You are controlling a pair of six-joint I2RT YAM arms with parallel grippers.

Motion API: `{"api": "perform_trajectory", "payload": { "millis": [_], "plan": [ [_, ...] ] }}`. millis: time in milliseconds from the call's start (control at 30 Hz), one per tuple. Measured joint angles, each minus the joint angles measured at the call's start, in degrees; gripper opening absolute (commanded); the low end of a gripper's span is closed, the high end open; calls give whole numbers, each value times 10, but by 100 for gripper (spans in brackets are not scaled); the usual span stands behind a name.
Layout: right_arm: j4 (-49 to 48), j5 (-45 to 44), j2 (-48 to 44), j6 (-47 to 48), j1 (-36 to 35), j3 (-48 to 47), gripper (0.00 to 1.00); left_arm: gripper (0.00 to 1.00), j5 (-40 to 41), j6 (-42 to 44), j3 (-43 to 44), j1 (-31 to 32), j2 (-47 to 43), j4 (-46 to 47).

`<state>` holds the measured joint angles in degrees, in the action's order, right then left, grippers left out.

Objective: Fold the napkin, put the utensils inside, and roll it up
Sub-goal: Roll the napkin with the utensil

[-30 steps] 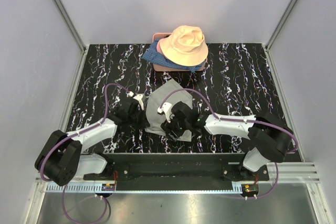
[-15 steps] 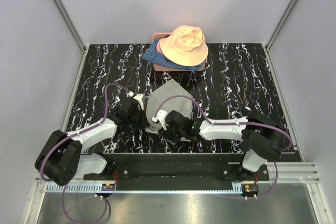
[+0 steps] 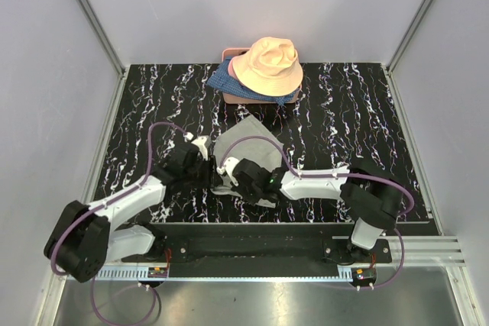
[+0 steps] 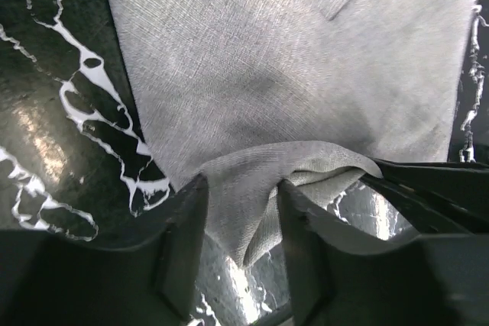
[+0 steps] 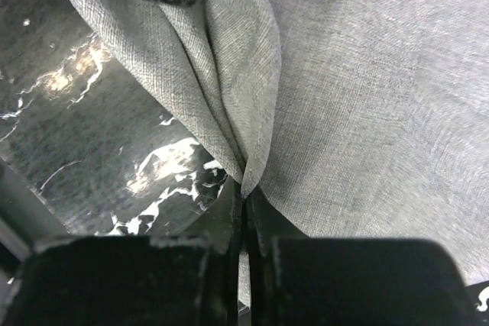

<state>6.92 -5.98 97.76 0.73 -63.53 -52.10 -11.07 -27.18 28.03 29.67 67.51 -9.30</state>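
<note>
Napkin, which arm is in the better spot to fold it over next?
Right. The right gripper is shut on a bunched edge of the napkin, so it could probably carry that edge over. The left gripper has its jaws apart, with the napkin lying loose between them.

napkin (image 4: 290, 74): showing matt, finely woven cloth | table (image 3: 344, 112): gleaming glossy, marble-look | hat (image 3: 267, 65): looking soft matt fabric

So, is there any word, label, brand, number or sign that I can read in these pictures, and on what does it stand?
No text can be read anywhere.
The napkin, the peach hat, the blue patterned fabric and the marbled table: no writing on them.
A small coloured tag at the near edge: too small to read.
</note>
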Motion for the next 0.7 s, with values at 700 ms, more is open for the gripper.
{"api": "perform_trajectory", "payload": {
  "millis": [700],
  "plan": [
    [168, 355, 83, -68, 101, -130, 0, 67, 56, -49, -50, 13, -256, -109]
  ]
}}
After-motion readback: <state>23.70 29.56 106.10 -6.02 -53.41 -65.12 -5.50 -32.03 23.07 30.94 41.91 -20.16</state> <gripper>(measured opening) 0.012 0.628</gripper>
